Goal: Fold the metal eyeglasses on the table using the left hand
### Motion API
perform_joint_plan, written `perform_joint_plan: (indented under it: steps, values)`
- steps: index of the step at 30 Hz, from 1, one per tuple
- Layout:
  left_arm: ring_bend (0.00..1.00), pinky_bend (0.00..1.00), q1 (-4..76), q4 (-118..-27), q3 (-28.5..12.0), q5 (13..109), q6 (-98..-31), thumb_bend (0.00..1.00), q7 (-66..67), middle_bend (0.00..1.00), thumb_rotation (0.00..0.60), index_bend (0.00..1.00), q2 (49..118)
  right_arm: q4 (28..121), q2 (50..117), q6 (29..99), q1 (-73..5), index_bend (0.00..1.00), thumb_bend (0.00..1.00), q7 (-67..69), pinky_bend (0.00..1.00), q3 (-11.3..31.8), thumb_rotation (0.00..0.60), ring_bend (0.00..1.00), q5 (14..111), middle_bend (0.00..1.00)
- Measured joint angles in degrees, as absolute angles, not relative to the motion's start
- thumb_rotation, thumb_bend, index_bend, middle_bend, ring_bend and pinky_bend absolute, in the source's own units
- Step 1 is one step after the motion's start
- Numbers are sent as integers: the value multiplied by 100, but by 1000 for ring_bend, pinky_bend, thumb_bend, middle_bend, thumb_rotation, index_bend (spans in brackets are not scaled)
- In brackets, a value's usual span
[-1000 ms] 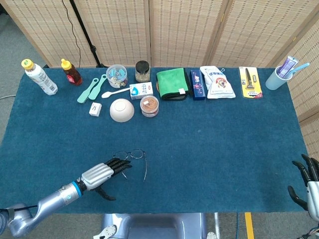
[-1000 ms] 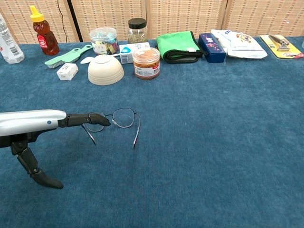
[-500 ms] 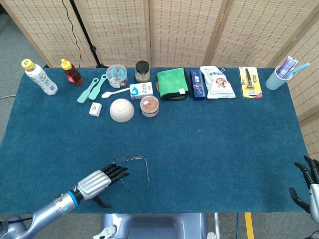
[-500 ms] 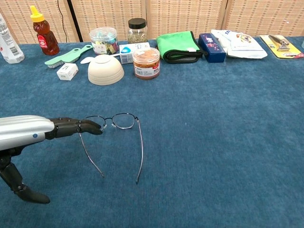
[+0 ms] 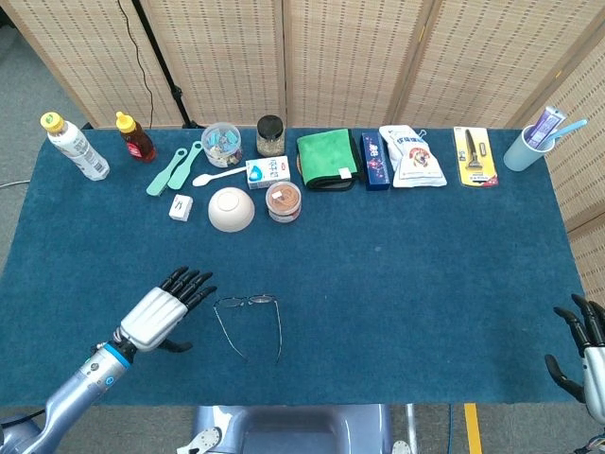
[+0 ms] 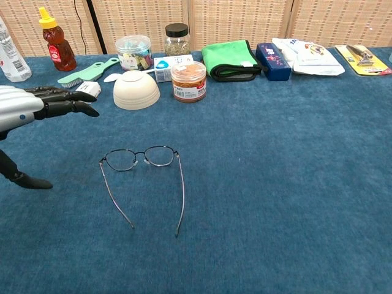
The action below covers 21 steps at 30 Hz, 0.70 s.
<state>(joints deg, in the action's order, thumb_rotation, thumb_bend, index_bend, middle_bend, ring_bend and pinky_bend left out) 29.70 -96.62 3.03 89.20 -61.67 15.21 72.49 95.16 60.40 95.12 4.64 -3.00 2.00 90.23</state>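
The metal eyeglasses (image 5: 248,305) (image 6: 144,159) lie on the blue tablecloth near the front left, lenses away from me, both temples spread open and pointing toward the front edge. My left hand (image 5: 161,312) (image 6: 37,107) hovers to the left of the glasses, raised off the cloth, fingers stretched out and apart, holding nothing. A clear gap separates it from the frame. My right hand (image 5: 581,345) shows at the far right front corner, off the table edge, fingers spread and empty.
Along the back stand a white bowl (image 5: 231,209), an orange-lidded tub (image 5: 283,200), a small white box (image 5: 181,207), a green brush (image 5: 170,168), two bottles, jars, a green cloth (image 5: 326,158) and packets. A blue cup (image 5: 525,147) sits at the back right.
My left hand lifted and pulled away to the left. The glasses first settled flat on the cloth and now lie still with their temples open.
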Motion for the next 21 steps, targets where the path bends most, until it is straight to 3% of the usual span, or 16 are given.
perform_joint_plan:
  steps: [8, 21]
  values:
    - [0, 0, 3214, -9546, -66, 8174, -5668, 54, 1974, 0, 470, 187, 7578, 9506, 6032, 9482, 484, 212, 312, -309, 192, 221, 600, 104, 8924, 89]
    - [0, 0, 3588, -9439, -195, 7586, -5143, 54, 2468, 0, 469, 188, 7932, 9418, 6044, 9471, 530, 212, 312, -227, 192, 244, 600, 104, 8806, 89]
